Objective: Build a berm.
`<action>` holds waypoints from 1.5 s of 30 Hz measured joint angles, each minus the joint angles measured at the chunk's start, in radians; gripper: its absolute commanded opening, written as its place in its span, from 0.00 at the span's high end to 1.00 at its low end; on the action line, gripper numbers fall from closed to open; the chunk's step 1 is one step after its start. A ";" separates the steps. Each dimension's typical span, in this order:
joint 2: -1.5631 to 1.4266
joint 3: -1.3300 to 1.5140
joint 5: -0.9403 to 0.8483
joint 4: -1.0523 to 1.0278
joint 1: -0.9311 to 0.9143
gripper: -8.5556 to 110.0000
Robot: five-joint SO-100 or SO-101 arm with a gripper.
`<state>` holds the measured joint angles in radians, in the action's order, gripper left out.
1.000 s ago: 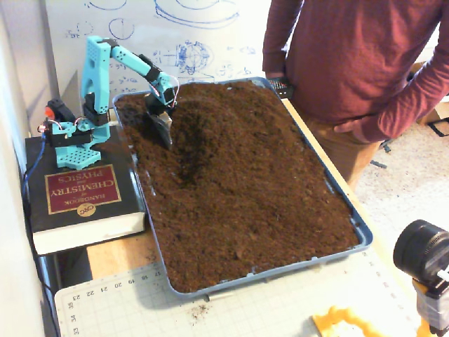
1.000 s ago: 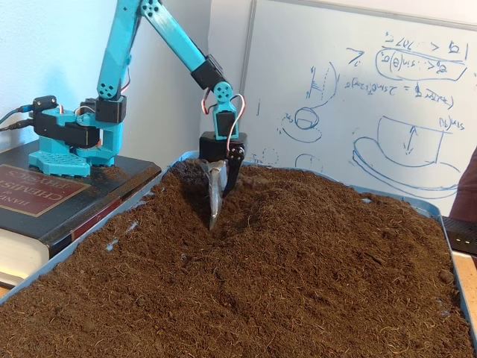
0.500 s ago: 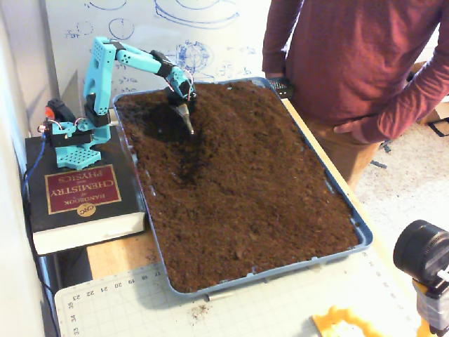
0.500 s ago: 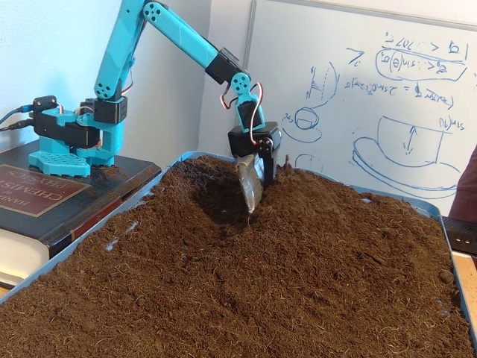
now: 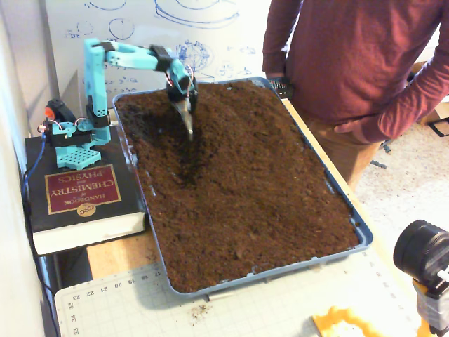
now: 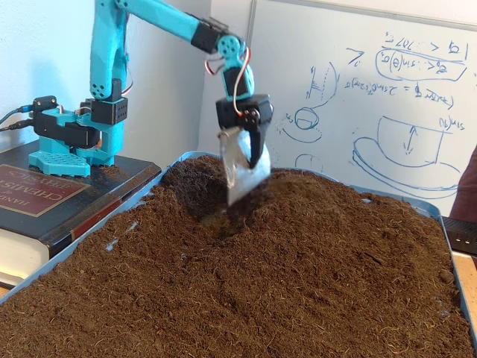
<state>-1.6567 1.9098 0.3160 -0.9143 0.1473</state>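
Arm (image 6: 112,45) is bolted to a teal base sitting on a thick book (image 5: 81,203), likely to raise the shoulder over the tray (image 5: 365,235) rim so it can reach down into the soil. Gripper (image 6: 242,179) carries a flat metal scoop blade, hanging blade-down just above the soil at upper centre of the side-on fixed view; can't tell from either view whether the claw is clenched or released (blade hides the jaws). Berm (image 6: 298,198) is the raised hump of loose brown soil right of the blade at the far end of the tray, with a dark furrow (image 5: 184,158) below the scoop in the top-down fixed view. Looks like a lift between strokes. Book cover reads "HANDBOOK of CHEMISTRY and PHYSICS", with a CRC logo. Whiteboard (image 6: 373,89) has blue sketches, writing not legible. Cutting mat (image 5: 210,309) at lower frame shows ruler numbers.
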 measured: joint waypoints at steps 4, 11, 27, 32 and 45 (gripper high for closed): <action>-0.124 0.000 -0.041 -0.192 -0.012 0.93; -0.173 0.000 -0.388 -0.327 -0.186 0.93; -0.170 0.468 -1.104 0.092 -0.723 0.93; -0.095 0.525 -1.163 0.235 -0.759 0.93; 0.213 0.364 -1.158 0.463 -0.696 0.93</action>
<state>-1.4435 2.2734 -0.8422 -0.4510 -0.5492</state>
